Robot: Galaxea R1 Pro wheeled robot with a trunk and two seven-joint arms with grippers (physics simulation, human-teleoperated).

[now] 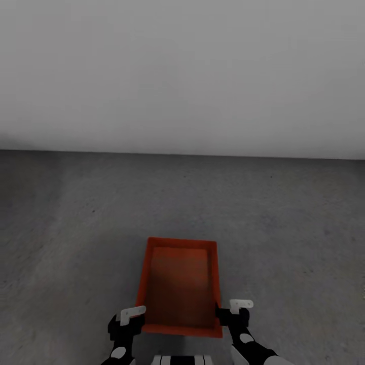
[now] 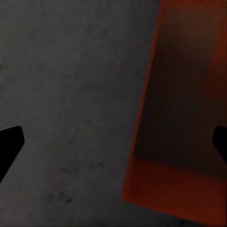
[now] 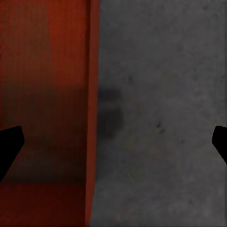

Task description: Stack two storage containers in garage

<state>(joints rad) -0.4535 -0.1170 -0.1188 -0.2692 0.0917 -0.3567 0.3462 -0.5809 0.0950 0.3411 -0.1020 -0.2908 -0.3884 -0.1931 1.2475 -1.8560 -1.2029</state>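
Note:
One orange-red storage container [image 1: 180, 284] sits open-topped on the dark grey garage floor [image 1: 76, 228], just in front of me. My left gripper [image 1: 134, 318] is at its near left wall and my right gripper [image 1: 228, 310] at its near right wall. In the left wrist view the left gripper [image 2: 113, 142] is open, its dark fingertips [image 2: 10, 146] wide apart with the container's wall [image 2: 142, 118] between them. The right gripper [image 3: 113, 142] is open too, straddling the opposite wall [image 3: 92, 94] of the container [image 3: 47, 71]. Neither holds it.
A bare white-grey wall [image 1: 182, 76] rises a little way beyond the container. Rough grey floor spreads to both sides and ahead of it. A faint shadow [image 3: 109, 109] lies on the floor beside the container's right wall.

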